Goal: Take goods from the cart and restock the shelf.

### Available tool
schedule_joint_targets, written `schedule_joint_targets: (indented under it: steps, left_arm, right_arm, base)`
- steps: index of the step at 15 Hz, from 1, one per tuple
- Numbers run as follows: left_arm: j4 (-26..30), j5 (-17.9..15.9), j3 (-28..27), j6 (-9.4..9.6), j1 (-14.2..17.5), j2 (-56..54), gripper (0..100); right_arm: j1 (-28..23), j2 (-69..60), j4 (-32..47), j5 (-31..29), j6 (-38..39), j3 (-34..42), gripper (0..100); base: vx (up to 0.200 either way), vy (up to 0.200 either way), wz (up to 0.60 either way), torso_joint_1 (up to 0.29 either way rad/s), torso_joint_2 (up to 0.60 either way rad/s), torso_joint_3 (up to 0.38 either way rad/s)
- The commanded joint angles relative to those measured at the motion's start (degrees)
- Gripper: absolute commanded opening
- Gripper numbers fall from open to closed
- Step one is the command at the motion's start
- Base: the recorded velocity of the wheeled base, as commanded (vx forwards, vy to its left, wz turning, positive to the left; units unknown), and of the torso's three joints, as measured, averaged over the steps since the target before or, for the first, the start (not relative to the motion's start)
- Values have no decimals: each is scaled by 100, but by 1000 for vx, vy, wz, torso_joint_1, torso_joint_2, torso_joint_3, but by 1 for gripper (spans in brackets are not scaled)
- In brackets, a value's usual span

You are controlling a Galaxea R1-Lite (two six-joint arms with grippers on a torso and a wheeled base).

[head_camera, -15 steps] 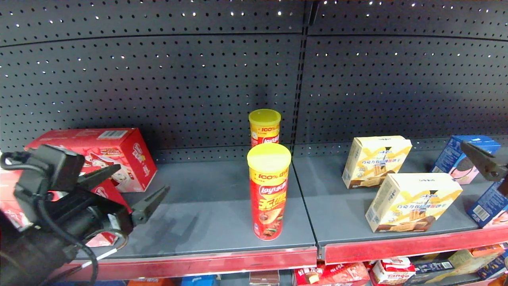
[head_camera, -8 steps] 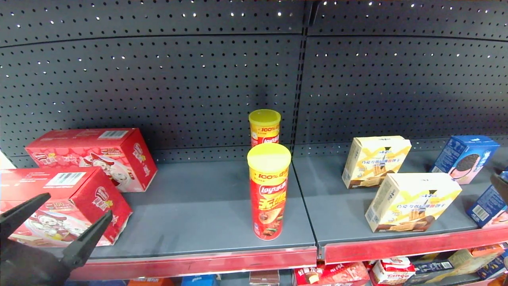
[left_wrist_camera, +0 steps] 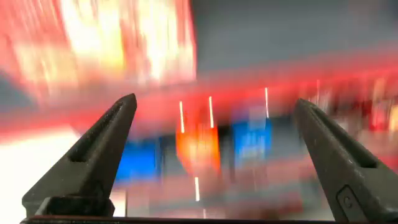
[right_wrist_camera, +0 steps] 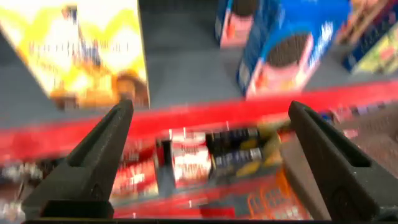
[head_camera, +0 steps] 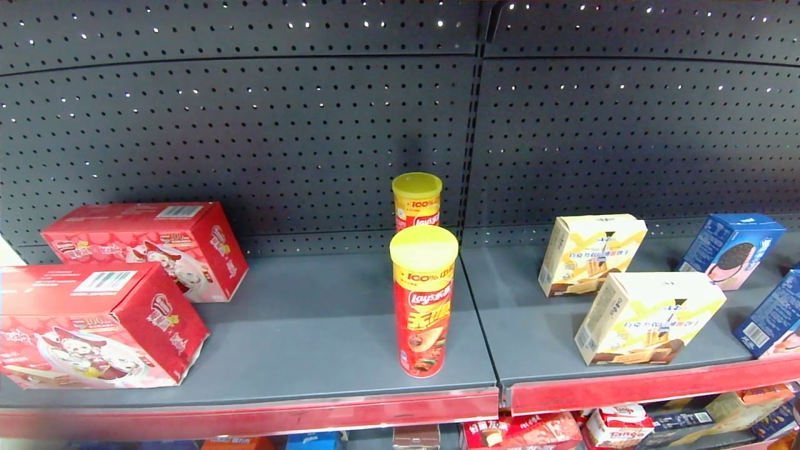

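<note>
My left claw (left_wrist_camera: pixel 214 99) and right claw (right_wrist_camera: pixel 211 104) both gape wide, holding nothing. On the shelf (head_camera: pixel 312 331), 2 chip cans (head_camera: pixel 424 300) stand upright, front and back.

Matte black jaws, long, tapered, wedge-shaped

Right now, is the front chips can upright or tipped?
Upright. The front chips can stands on its base on the shelf, yellow lid facing up.

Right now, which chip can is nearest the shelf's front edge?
The front chip can, standing just behind the red edge strip; the other can stands behind it, near the pegboard.
</note>
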Motion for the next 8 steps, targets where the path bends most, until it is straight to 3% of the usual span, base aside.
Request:
schedule_joint_targets:
  steps: [1, 3, 5, 8]
  left_arm:
    - [1112, -218, -383, -161, 202, -1697, 100]
    - [1121, -517, -383, -231, 202, -1697, 100]
    - [1112, -561, -392, -442, 202, -1697, 100]
    - [1112, -561, -383, -293, 202, -1697, 100]
  right_arm:
    - [-27, -2689, 2431, -35, -26, 24, 100]
    - [-18, -2610, 2493, 88, -70, 6, 100]
    - [-18, -2610, 2502, 1011, -360, 6, 100]
    - [-18, -2601, 2598, 1319, -448, -20, 100]
  base:
    - [0, 0, 0, 0, 0, 0]
    - [0, 0, 0, 0, 0, 0]
    - [0, 0, 0, 0, 0, 0]
    - [0, 0, 0, 0, 0, 0]
